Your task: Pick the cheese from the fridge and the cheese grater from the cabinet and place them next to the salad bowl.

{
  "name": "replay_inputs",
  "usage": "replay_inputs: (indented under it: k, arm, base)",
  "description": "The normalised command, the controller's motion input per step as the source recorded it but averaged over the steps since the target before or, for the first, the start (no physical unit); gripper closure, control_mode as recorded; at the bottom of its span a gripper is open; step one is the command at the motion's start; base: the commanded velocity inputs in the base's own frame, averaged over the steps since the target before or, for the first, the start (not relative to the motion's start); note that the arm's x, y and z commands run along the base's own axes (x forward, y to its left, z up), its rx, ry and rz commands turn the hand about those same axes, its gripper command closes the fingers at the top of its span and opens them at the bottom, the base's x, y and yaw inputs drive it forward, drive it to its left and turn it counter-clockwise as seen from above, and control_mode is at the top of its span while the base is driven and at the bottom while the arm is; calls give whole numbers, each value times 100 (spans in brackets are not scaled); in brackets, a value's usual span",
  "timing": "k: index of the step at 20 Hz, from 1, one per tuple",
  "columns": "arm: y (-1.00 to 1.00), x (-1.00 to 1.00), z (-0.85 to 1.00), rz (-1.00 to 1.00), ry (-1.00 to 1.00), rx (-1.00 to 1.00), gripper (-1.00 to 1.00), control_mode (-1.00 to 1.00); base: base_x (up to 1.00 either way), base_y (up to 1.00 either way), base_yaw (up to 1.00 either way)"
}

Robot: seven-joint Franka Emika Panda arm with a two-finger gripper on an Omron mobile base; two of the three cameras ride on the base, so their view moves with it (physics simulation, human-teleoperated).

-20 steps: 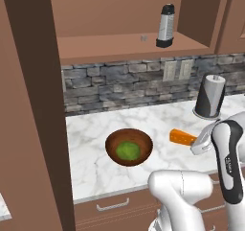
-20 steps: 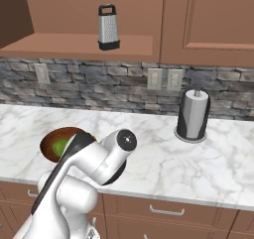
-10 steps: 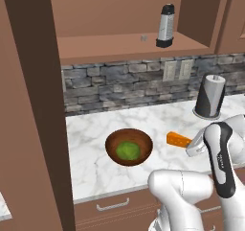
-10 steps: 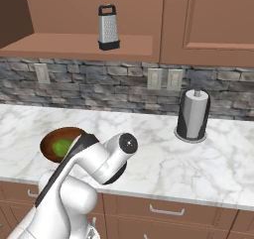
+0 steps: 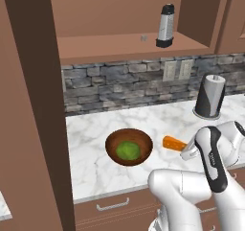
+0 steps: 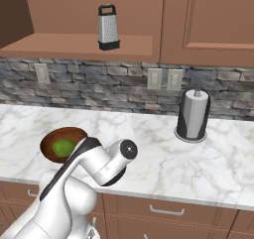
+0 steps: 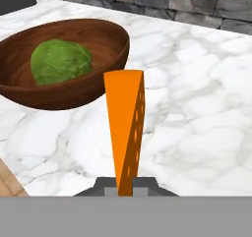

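My gripper (image 7: pixel 125 187) is shut on the cheese (image 7: pixel 125 128), an orange wedge with darker holes on its side that points away from the hand. In the left base view the cheese (image 5: pixel 173 143) hangs low over the marble counter just right of the salad bowl (image 5: pixel 129 147), held by the gripper (image 5: pixel 187 150). The brown wooden salad bowl (image 7: pixel 64 66) holds green leaves. The silver cheese grater (image 5: pixel 165 26) stands upright on the shelf of the open cabinet (image 5: pixel 119 48); the right base view shows the cheese grater (image 6: pixel 108 27) too. The fridge is out of view.
A dark-grey cylinder with a white top (image 5: pixel 209 97) stands at the back right of the counter (image 5: pixel 95 167). Behind it runs a stone backsplash with outlets (image 6: pixel 166 79). A tall brown cabinet side (image 5: pixel 33 105) stands at the left, with drawers (image 6: pixel 168 210) below the counter.
The gripper has carried the cheese left and slightly lower, closer to the salad bowl. The grater and bowl have stayed put.
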Motion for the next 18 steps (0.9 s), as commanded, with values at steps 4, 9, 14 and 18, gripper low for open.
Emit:
replay_inputs:
  k: [4, 9, 14, 18]
  arm:
    - [0, 21, -37, 0, 0, 0, 100, -100]
    - [0, 22, -42, 0, 0, 0, 100, -100]
    - [0, 25, -41, 0, 1, 0, 100, -100]
    - [0, 22, -43, 0, 0, 0, 100, -100]
  base:
    - [0, 0, 0]
    - [0, 0, 0]
    - [0, 0, 0]
    - [0, 0, 0]
